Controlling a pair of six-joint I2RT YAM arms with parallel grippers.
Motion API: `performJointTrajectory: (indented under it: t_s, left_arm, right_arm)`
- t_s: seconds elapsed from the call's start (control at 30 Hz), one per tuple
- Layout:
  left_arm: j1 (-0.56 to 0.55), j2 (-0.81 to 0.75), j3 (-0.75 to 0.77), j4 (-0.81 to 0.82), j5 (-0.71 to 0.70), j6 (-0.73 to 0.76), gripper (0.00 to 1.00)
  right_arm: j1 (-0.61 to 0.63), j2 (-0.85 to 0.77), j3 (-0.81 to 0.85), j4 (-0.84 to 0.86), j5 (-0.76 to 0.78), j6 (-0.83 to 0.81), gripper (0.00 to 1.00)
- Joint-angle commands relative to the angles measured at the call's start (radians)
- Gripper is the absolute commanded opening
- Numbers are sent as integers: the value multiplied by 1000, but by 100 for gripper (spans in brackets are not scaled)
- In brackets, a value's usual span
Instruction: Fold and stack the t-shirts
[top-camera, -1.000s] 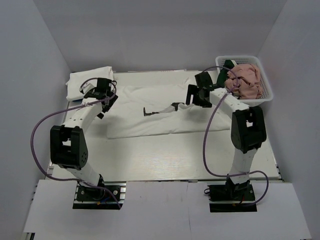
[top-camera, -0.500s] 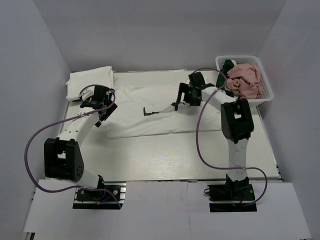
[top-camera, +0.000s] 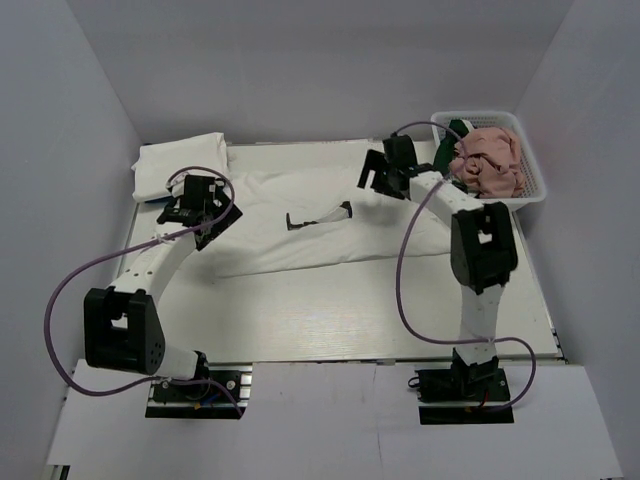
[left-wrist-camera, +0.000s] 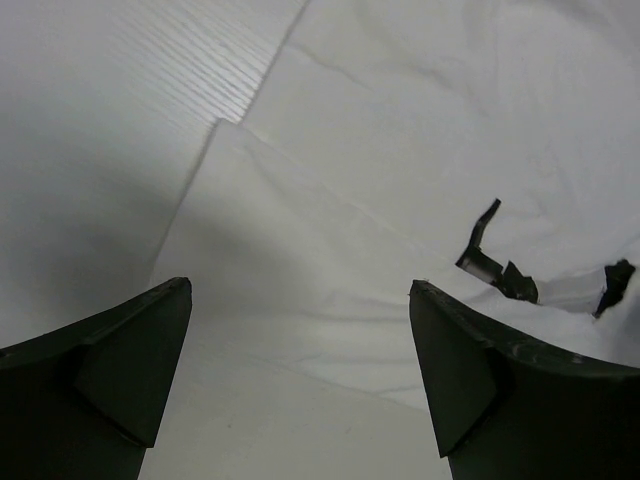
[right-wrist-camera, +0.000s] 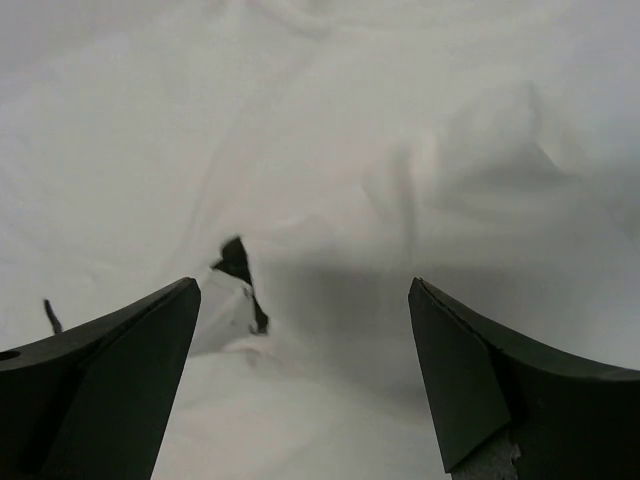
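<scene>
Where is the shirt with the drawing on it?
Start at the white table. One white t-shirt lies spread across its middle. Only it carries a dark print; the folded shirt far left is plain, the pink one sits in the basket.

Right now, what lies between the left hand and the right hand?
Only the spread white t-shirt with its dark print, seen in the top view; left hand and right hand are open over it.

Left white-and-black arm (top-camera: 150, 262): reaching forward; left black two-finger gripper (left-wrist-camera: 300, 288) spread wide, empty. Right white-and-black arm (top-camera: 440, 193): stretched forward; right black two-finger gripper (right-wrist-camera: 303, 285) spread wide, empty.
</scene>
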Motion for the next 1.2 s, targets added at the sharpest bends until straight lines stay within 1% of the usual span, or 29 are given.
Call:
performJointTrajectory:
  t_s: [0.0, 0.03, 0.07, 0.1, 0.17, 0.23, 0.3, 0.33, 0.4, 0.43, 0.5, 0.53, 0.57, 0.6, 0.63, 0.67, 0.7, 0.73, 0.77, 0.8, 0.83, 0.9, 0.93, 0.97, 1.0, 1.07, 1.1, 1.13, 1.17]
  left_arm:
    - [-14, 55, -30, 114, 161, 57, 100]
    - [-14, 94, -30, 132, 187, 57, 100]
    - [-14, 114, -30, 132, 198, 57, 100]
    - [-14, 134, -30, 132, 198, 57, 100]
    - [-14, 180, -46, 155, 231, 68, 100]
    - [-14, 205, -69, 184, 280, 79, 100]
    - [-14, 240, -102, 195, 302, 79, 100]
    - [-14, 251, -113, 195, 302, 79, 100]
    - [-14, 262, -150, 206, 302, 79, 100]
    - [-14, 262, -164, 206, 292, 79, 100]
    - [-14, 262, -196, 162, 270, 79, 100]
    - [-14, 253, -208, 140, 249, 70, 100]
    - [-14, 227, -230, 117, 249, 70, 100]
    - [-14, 204, -248, 83, 239, 70, 100]
    - [-14, 178, -269, 69, 223, 53, 100]
    - [-14, 153, -315, 53, 222, 44, 100]
    - [-14, 94, -340, 15, 195, 18, 100]
    - [-14, 64, -378, -18, 181, -2, 100]
    - [-14, 37, -392, -48, 172, -16, 100]
    - [-14, 9, -406, -78, 157, -27, 100]
    - [-14, -44, -406, -161, 157, -60, 100]
    - [-14, -106, -406, -229, 120, -79, 100]
    - [-14, -138, -406, -259, 120, -103, 100]
    - [-14, -201, -406, -285, 120, -117, 100]
    - [-14, -227, -391, -302, 88, -131, 100]
    - [-14, -267, -343, -316, 46, -145, 100]
    - [-14, -280, -322, -316, 5, -154, 100]
    - [-14, -280, -276, -316, -14, -154, 100]
    - [-14, -280, -253, -304, -38, -145, 100]
  right_arm:
    - [-24, -181, -207, 12, 117, -27, 91]
    - [-36, -231, -305, 30, 123, -27, 91]
    - [-45, -274, -344, 30, 128, -26, 91]
    - [-53, -291, -442, 30, 132, -23, 91]
    - [-86, -325, -493, 35, 135, -20, 91]
    - [-113, -322, -559, 54, 109, -21, 91]
    - [-140, -301, -582, 62, 83, -21, 91]
    - [-145, -287, -593, 64, 45, -21, 91]
    - [-154, -276, -618, 61, 34, -20, 91]
    - [-154, -282, -660, 56, 22, -11, 91]
    - [-156, -316, -708, 51, -18, 2, 91]
    - [-153, -352, -733, 50, -44, 6, 91]
    - [-153, -413, -838, 45, -56, 35, 91]
    - [-145, -446, -881, 48, -69, 42, 91]
    - [-148, -513, -959, 47, -75, 61, 91]
    - [-145, -591, -1030, 32, -119, 86, 91]
    - [-145, -662, -1085, 9, -127, 94, 91]
    - [-139, -691, -1102, -34, -129, 103, 91]
    - [-140, -763, -1131, -62, -142, 108, 91]
    - [-137, -829, -1151, -83, -153, 112, 91]
    - [-128, -862, -1161, -141, -159, 112, 91]
    - [-119, -961, -1158, -178, -152, 115, 91]
    - [-116, -981, -1149, -233, -129, 114, 91]
    - [-113, -1014, -1117, -249, -115, 109, 91]
    - [-111, -1037, -1086, -269, -48, 86, 91]
    - [-116, -1058, -1044, -266, -11, 62, 91]
    - [-117, -1058, -1017, -257, 52, 54, 91]
    - [-119, -1051, -989, -245, 66, 51, 91]
    - [-119, -1026, -975, -185, 71, 46, 91]
